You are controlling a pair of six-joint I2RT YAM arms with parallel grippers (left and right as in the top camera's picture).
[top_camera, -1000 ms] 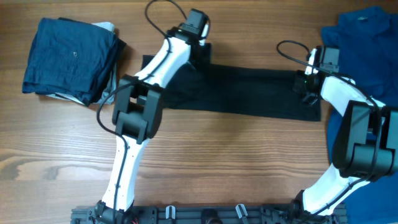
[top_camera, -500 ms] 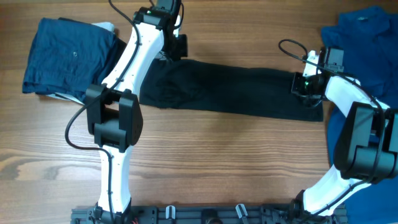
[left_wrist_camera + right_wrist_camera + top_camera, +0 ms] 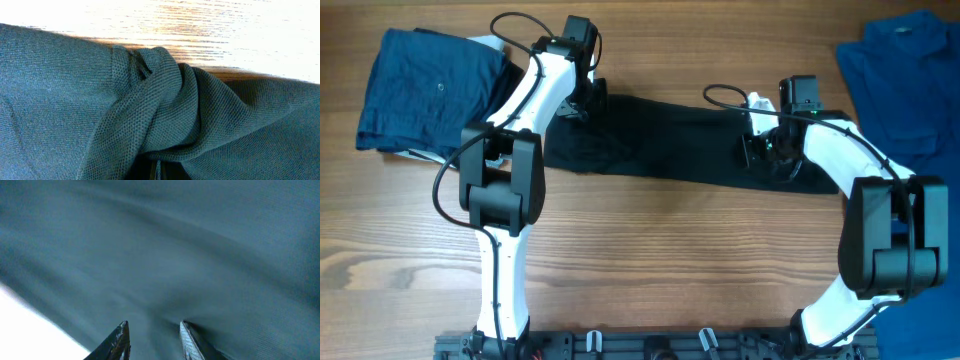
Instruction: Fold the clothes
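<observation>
Both arms [image 3: 535, 90] wear white shells over black joints (black cables loop near each wrist).

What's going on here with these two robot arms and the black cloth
Two arms are folding a black T-shirt lying as a long band on the wooden table. The left gripper has bunched fabric pinched at the band's left end. The right gripper sits over its right part, fingers slightly apart, pressed against cloth.

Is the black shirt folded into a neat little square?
No, the black shirt lies as a long strip across the table.
</observation>
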